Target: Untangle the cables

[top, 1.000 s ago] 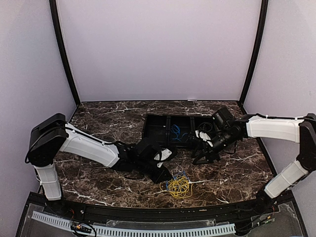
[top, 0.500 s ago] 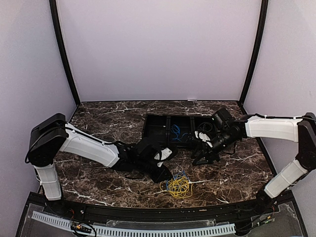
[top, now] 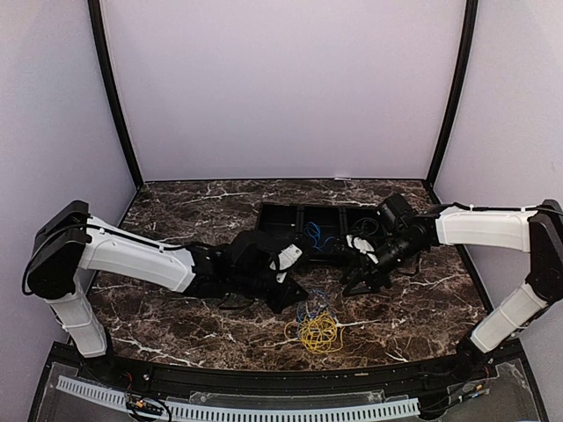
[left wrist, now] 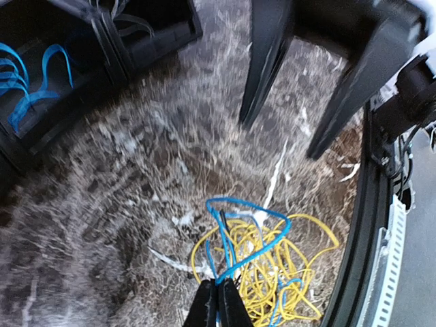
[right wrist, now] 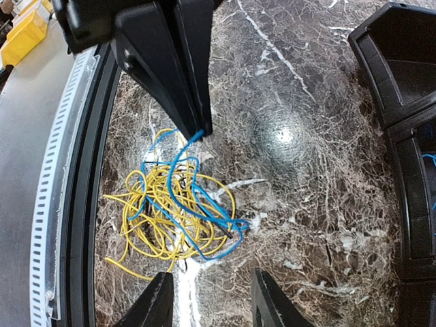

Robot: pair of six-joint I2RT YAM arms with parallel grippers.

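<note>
The left gripper (left wrist: 216, 308), clamped tight on a raised loop of the blue cable (left wrist: 238, 200), holds it above the yellow cable (left wrist: 272, 267) heap lying on the marble table (top: 176, 202) at six o'clock from the black tray (top: 273, 215), while the right gripper (right wrist: 212, 300), half-spread and empty, hovers at the heap's one o'clock.
</note>
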